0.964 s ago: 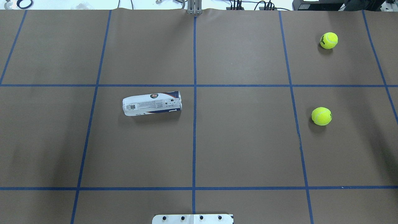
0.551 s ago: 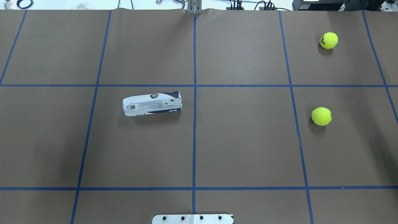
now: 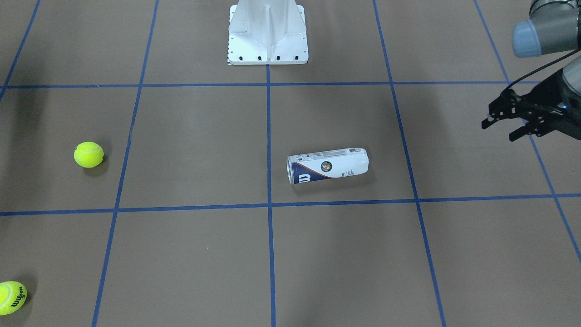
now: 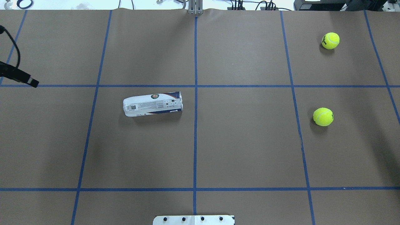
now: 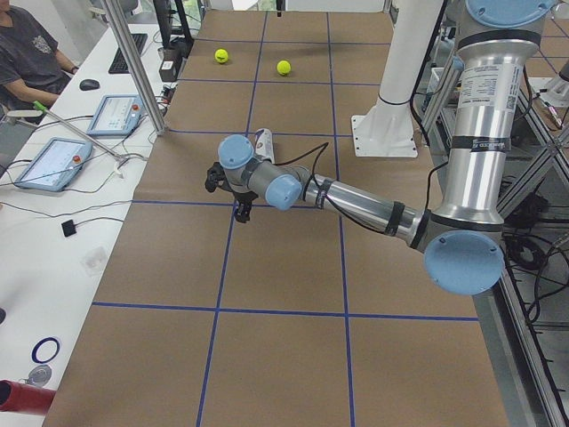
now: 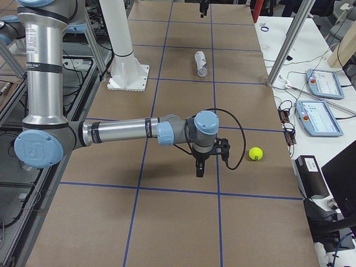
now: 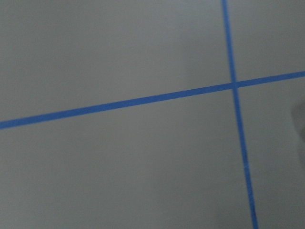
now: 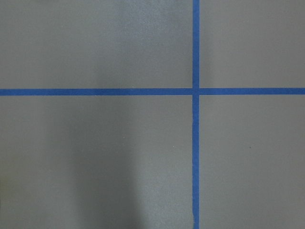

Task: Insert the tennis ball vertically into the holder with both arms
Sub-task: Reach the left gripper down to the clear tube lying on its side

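Newly entering overhead view, left gripper (image 3: 504, 127) hovers with jaws spread, well apart from the lying holder (image 3: 327, 165); right gripper (image 6: 200, 167) state indeterminate.

left gripper (image 4: 18, 76) cut by overhead edge, one ball (image 3: 11, 297) clipped in front view

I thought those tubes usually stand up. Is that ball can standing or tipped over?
Tipped over. The holder lies on its side on the brown table, its long label facing up, its silver-rimmed end pointing toward the table's middle line.
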`<state>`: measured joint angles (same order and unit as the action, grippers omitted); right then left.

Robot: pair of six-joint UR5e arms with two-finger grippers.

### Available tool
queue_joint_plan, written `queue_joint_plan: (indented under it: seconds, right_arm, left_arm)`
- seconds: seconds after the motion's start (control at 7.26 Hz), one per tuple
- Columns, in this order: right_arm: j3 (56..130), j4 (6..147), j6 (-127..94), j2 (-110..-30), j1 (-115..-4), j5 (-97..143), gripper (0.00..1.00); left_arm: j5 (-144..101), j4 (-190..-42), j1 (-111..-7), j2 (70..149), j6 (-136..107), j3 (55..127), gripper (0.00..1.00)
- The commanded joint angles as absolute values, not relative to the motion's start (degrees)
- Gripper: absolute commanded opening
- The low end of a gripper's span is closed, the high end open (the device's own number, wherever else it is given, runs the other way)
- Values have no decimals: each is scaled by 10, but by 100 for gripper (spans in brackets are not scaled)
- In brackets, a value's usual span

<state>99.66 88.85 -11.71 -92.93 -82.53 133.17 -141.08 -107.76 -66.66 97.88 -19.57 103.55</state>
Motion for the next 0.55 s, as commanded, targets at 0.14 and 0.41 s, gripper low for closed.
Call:
queue_joint_plan:
  seconds: [0.14, 0.41]
  right_arm:
    - [996, 889, -118, -929, -825, 1333, 99]
    - [996, 888, -118, -929, -824, 1334, 99]
  left_arm:
    - [-1309, -1103, -504, 1086, -165, 1039, 78]
    - [-1305, -1089, -465, 1120, -160, 1032, 53]
